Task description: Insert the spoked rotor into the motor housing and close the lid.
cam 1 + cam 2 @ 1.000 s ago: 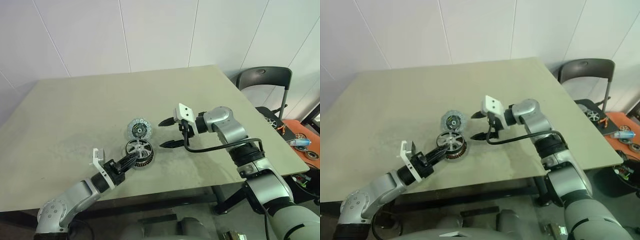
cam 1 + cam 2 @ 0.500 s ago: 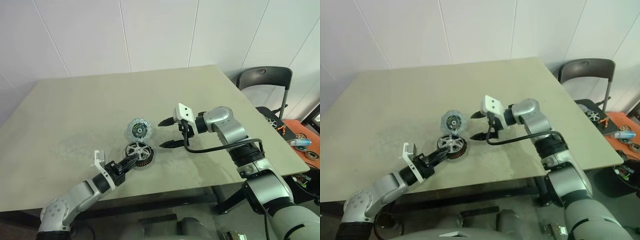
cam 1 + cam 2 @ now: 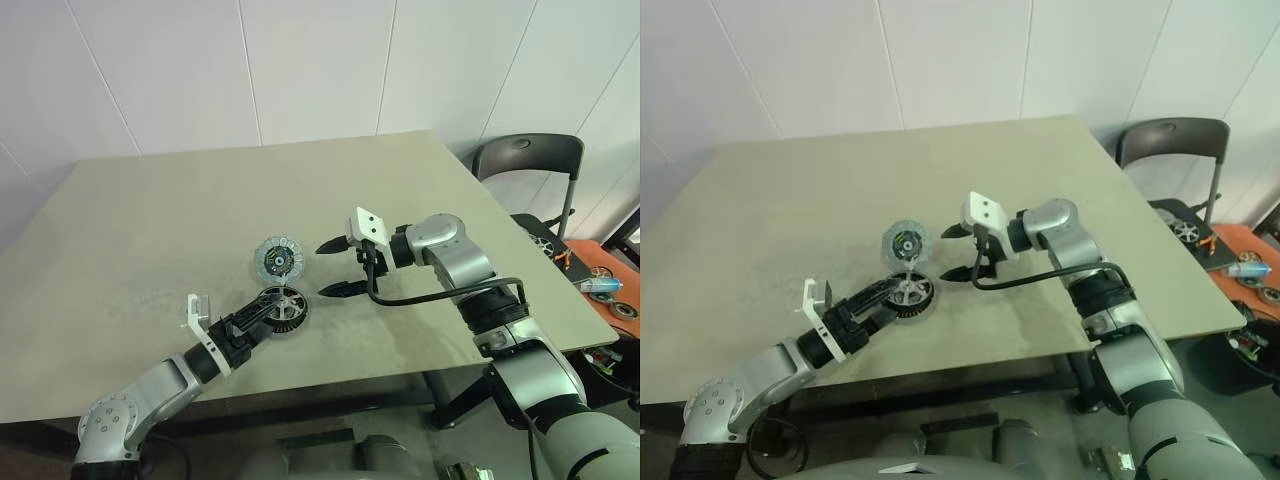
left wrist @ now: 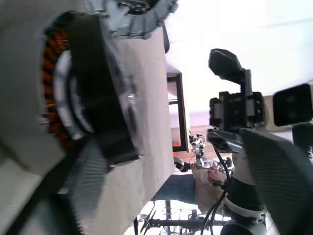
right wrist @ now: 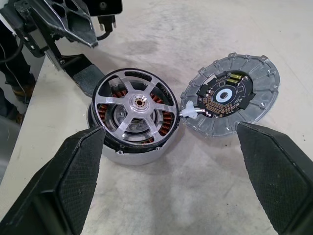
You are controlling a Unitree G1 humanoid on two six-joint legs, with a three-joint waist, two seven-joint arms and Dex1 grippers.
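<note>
A white panelled wall rises behind a broad grey-green table with a matte, slightly scuffed top. At the near left edge of the table the left gripper reaches in level toward the middle, its two black fingers spread apart and lying to either side of the near rim of the motor assembly, gripping nothing. Just past its fingertips sits the motor housing, a round shallow silver casing with a ring of copper-brown windings showing inside. The spoked rotor, a wheel-like disc with a black outer rim and silver spokes and hub, rests on top of the housing, its rim standing a little proud of the casing wall in the right wrist view. Touching the housing's far edge and joined to it by a small white link, the lid, a round silvery disc with radial ribs and a dark circuit-like centre with a pale ring, lies flat on the table, inner face up. To the right of these parts the right gripper hangs just above the table, pointing toward them, jaws wide apart and holding nothing. Beyond the table's right corner stands a black chair.
</note>
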